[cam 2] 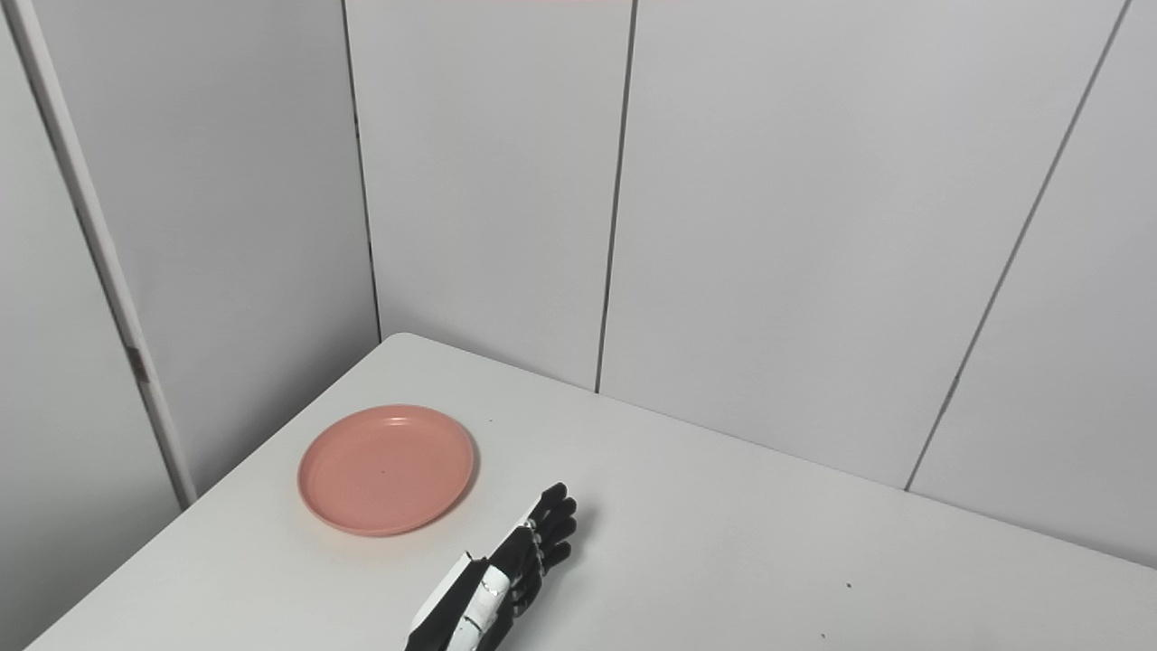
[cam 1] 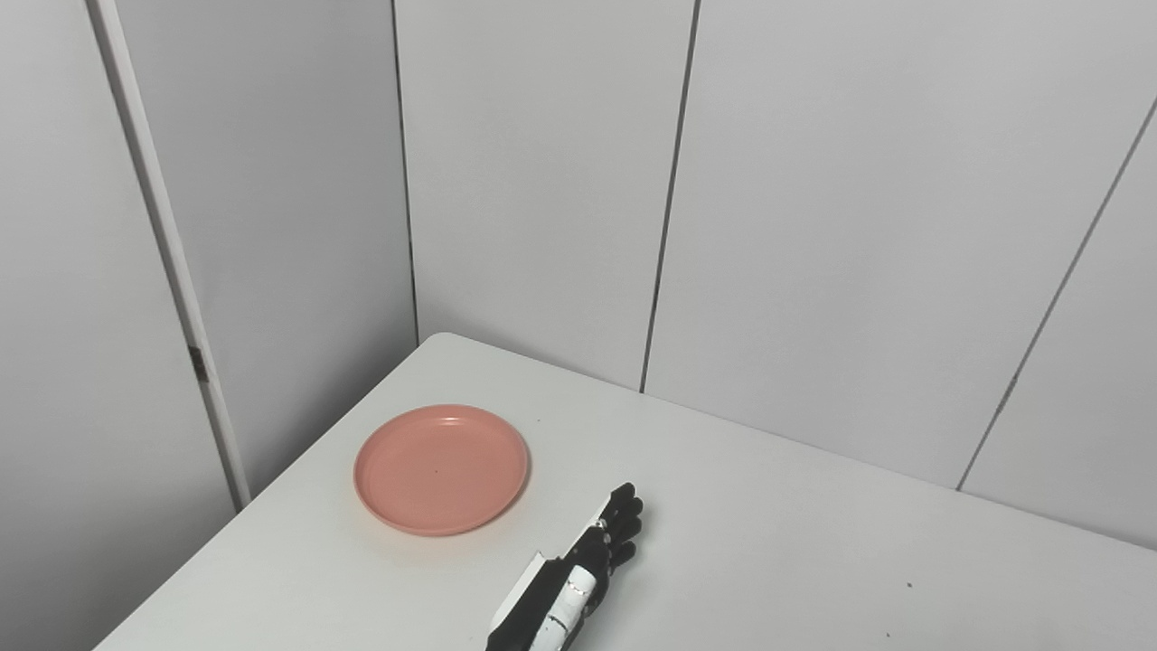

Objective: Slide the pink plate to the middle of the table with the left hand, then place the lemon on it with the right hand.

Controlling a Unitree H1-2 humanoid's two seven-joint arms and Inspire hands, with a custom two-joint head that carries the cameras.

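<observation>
The pink plate (cam 1: 440, 469) lies flat and holds nothing, on the left part of the white table (cam 1: 813, 542), close to the far left corner. My left hand (cam 1: 607, 538) comes up from the bottom edge and sits just right of the plate and a little nearer to me, apart from its rim. The hand stands edge-on over the tabletop with its fingers stretched out, holding nothing. In the right eye view the same plate (cam 2: 386, 468) and left hand (cam 2: 533, 533) appear shifted left. No lemon shows in either view. My right hand is out of view.
Grey wall panels (cam 1: 542, 181) close off the table at the back and left. The table's left edge (cam 1: 271, 493) runs diagonally near the plate. A few tiny dark specks (cam 1: 909, 585) mark the tabletop at the right.
</observation>
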